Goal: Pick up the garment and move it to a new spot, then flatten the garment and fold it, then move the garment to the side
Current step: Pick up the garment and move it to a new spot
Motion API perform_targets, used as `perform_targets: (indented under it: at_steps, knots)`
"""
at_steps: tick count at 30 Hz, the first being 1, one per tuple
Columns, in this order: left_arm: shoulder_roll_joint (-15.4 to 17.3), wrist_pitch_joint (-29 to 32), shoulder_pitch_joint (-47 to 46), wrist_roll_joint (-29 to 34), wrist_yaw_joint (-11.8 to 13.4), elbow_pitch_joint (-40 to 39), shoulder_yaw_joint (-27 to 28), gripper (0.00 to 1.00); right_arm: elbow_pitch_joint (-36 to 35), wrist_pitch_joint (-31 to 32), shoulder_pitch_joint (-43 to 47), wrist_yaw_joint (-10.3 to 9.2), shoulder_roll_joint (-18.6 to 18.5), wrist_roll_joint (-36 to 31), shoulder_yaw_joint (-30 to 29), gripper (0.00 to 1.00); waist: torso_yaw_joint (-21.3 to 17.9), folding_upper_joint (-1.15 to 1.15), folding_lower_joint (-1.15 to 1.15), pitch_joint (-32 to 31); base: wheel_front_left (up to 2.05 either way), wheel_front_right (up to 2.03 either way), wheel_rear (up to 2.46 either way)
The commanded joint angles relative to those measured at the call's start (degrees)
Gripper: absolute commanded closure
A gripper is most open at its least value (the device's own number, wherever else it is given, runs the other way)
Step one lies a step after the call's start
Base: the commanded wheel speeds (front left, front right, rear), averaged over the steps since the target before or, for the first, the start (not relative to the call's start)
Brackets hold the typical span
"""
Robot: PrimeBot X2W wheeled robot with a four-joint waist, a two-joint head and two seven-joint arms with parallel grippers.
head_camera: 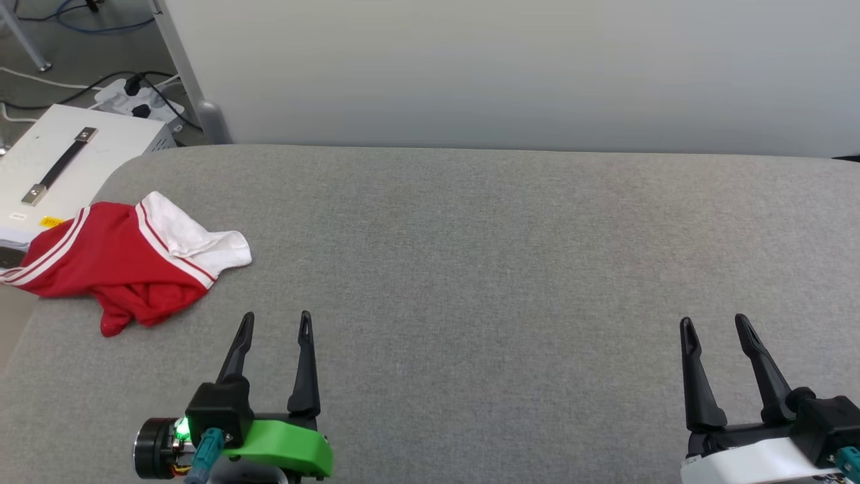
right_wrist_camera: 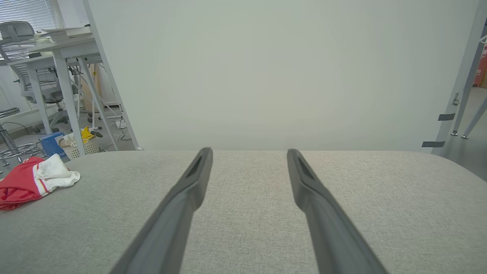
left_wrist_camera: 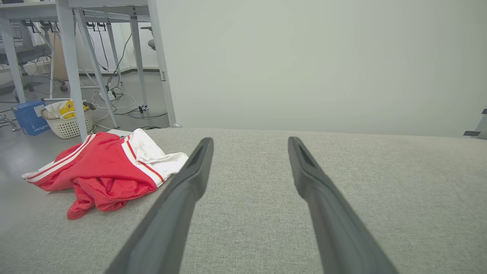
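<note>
Red, likely limp and light: pinch garment (head_camera: 121, 262) at striped trim (head_camera: 176, 250) near surface (head_camera: 470, 269) edge with left gripper (head_camera: 277, 316), wide open and empty like right gripper (head_camera: 713, 320).

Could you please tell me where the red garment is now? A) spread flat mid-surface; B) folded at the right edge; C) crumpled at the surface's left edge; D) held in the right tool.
C: the garment lies bunched at the grey surface's left edge, apart from the left tool and right tool.

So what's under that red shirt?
The red T-shirt lies bunched on the grey padded surface, its striped trim past the left edge. Whatever its folds cover is hidden.
</note>
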Motion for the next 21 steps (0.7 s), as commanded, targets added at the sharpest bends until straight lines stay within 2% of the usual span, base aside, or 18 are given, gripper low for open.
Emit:
perform_targets:
  at_steps: [1, 8, 21]
  knots:
    - [-0.27, -0.34, 0.16, 0.15, -0.1, 0.05, 0.24, 0.0, -0.24, -0.35, 0.3, -0.05, -0.09, 0.25, 0.06, 0.0, 0.74, 0.0, 0.0, 0.33, 0.0, 0.0, 0.0]
    - [-0.27, -0.34, -0.47, 0.03, 0.25, 0.04, 1.06, 0.0, -0.64, -0.35, -0.27, -0.05, -0.09, -0.31, 0.48, 0.0, 4.14, 0.0, 0.0, 1.59, 0.0, 0.0, 0.0]
    - [-0.27, -0.34, -1.58, -1.09, 1.07, 0.2, 3.19, 0.0, -1.1, -0.35, -1.35, -0.05, -0.09, -1.75, 1.05, 0.0, 13.21, 0.0, 0.0, 3.6, 0.0, 0.0, 0.0]
